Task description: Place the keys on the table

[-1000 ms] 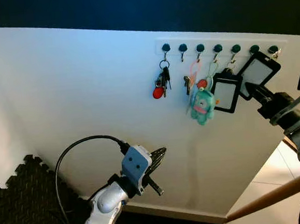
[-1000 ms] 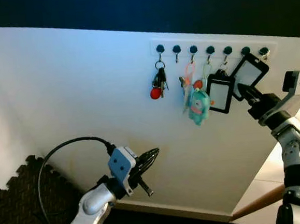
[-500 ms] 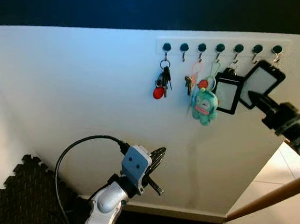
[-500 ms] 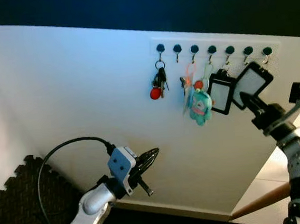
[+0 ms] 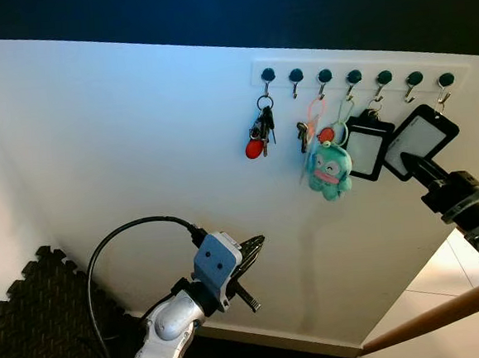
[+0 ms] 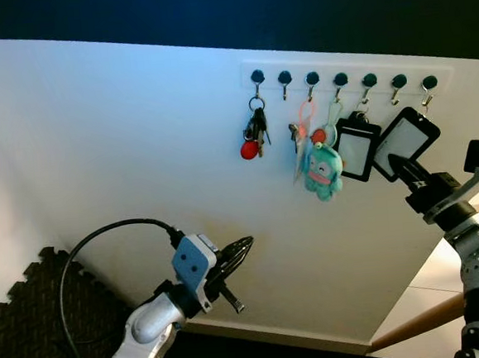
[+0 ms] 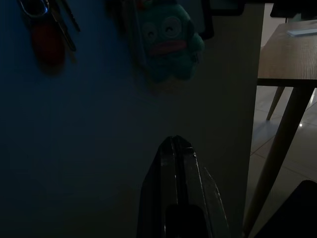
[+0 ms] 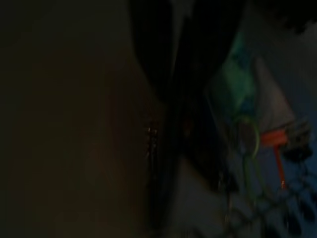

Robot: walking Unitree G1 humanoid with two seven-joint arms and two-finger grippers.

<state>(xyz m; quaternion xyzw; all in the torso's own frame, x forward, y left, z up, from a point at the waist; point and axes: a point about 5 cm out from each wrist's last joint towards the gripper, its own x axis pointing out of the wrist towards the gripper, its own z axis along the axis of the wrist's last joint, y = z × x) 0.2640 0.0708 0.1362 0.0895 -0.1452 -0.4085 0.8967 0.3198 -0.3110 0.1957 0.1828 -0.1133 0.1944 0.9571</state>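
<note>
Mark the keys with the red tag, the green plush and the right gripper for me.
keys [image 5: 260, 130], left eye view, on the dark key bunch.
green plush [image 5: 328, 170], left eye view, on its face.
right gripper [image 5: 410, 166], left eye view, at its fingertips.

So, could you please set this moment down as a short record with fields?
setting: white wall with a row of hooks
keys: bunch with a red tag, hanging on the leftmost hook
other hangings: teal plush charm; two black badge holders
left gripper: shut, low before the wall, apart from the keys
right gripper: tips at the badge holders
table: wooden one past the wall's edge
</note>
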